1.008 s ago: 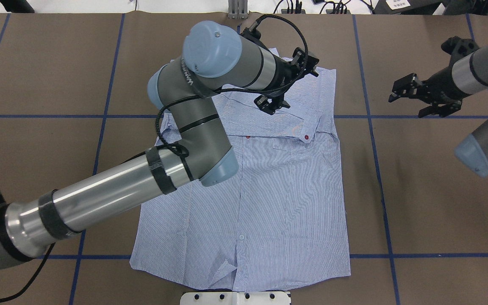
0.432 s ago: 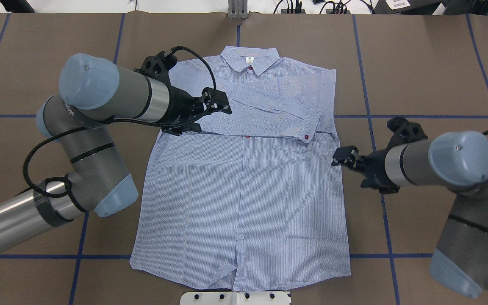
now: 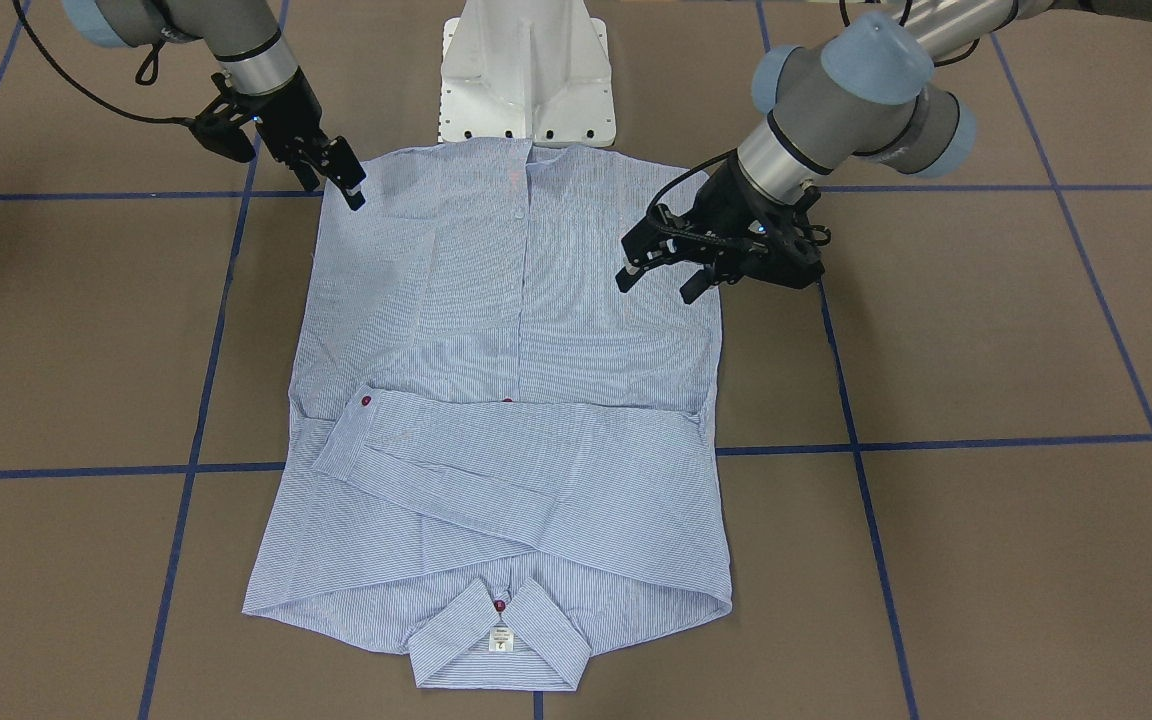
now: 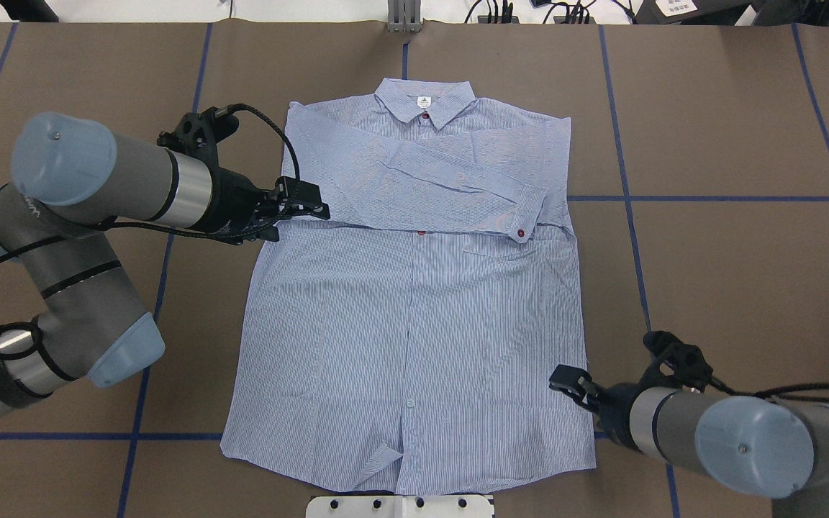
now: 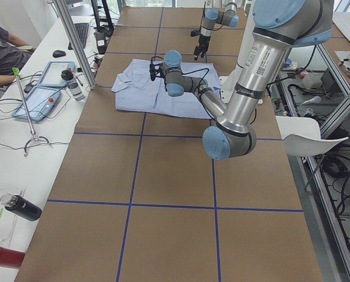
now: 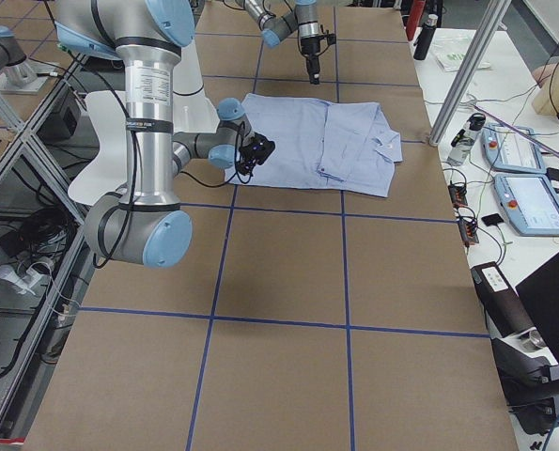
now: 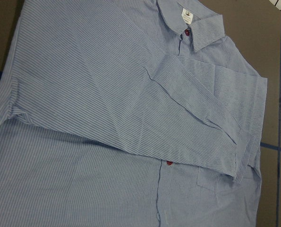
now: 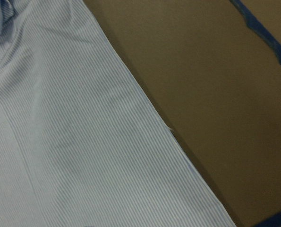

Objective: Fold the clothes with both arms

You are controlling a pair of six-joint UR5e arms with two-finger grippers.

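Shirt (image 4: 414,324) lies flat on the worktop (image 4: 745,252), sleeve across the chest. Light and limp, I reckon it drapes, so I'd pinch the hem corners. My left fingers (image 3: 633,268) are spread wide, empty, over the side edge. My right fingers (image 3: 349,183) are at the hem corner, seemingly empty, gap unclear.

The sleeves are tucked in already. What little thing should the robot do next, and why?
Probably lower the right gripper onto the side edge of the shirt near the hem and pinch it there. The sleeves already lie folded across the chest, while the bottom half is spread flat and unfolded. That gripper hovers right at that edge, so a small drop should reach the cloth.
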